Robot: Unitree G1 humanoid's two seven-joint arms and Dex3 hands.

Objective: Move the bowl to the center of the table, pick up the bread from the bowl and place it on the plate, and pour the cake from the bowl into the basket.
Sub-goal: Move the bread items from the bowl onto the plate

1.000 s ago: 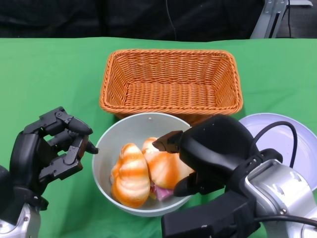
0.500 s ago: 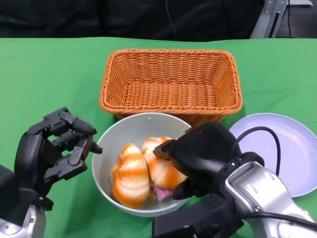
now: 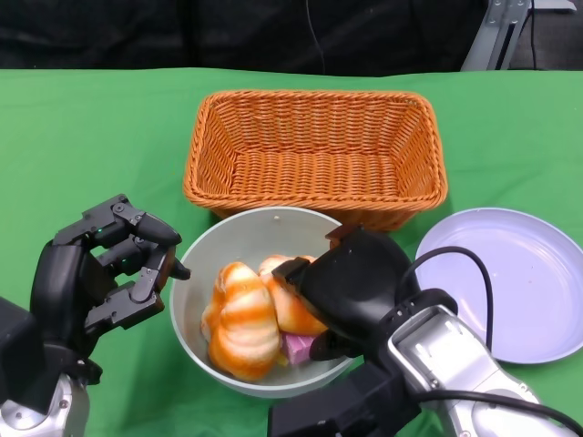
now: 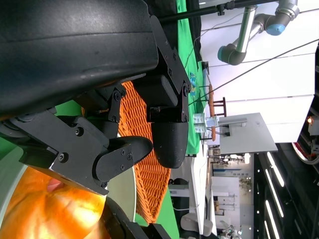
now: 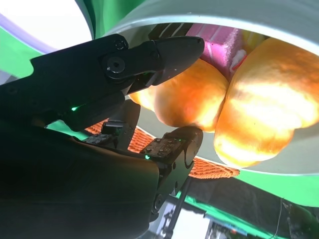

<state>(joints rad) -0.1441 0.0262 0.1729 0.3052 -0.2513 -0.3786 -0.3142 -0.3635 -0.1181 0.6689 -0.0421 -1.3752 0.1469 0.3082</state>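
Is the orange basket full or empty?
Empty. The head view looks straight into the basket and shows only its bare woven bottom. The breads are in the bowl in front of it.

A green-covered table carries a wicker basket; just before it sits a grey bowl, with a lilac plate at its right.

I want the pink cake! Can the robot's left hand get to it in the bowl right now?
Probably not. The pink cake lies low in the bowl, tucked under two bread rolls, with the right hand over it. The left hand sits outside the rim.
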